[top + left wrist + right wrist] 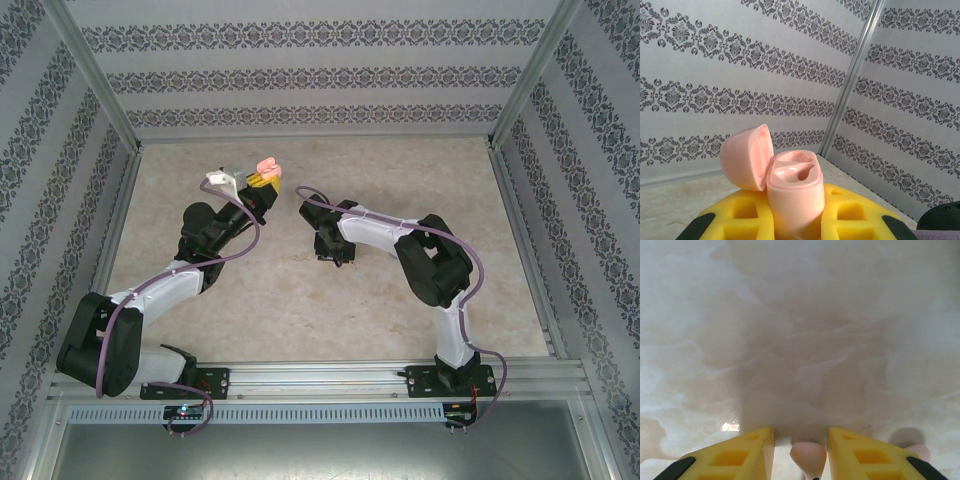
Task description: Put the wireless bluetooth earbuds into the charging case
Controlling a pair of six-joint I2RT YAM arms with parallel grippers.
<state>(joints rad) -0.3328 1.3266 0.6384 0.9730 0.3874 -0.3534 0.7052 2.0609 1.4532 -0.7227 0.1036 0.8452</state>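
Observation:
A pale pink charging case (pixel 795 192) stands upright between the yellow fingers (pixel 740 215) of my left gripper (pixel 795 220), which is shut on it. Its lid (pixel 746 157) is hinged open to the left and the two wells show empty. From above, the case (pixel 267 166) is held up at the back of the table by the left gripper (pixel 262 180). My right gripper (pixel 801 432) points down at the table, open, with a pale pink earbud (pixel 808 457) lying between its fingers and a gap on each side. A second pink earbud (pixel 917 451) lies just right of it.
The marble-patterned table (pixel 330 310) is boxed in by patterned walls and metal posts (pixel 852 75). The right gripper (pixel 333 250) sits low near the table's middle, a short way right of the left arm (pixel 190 265).

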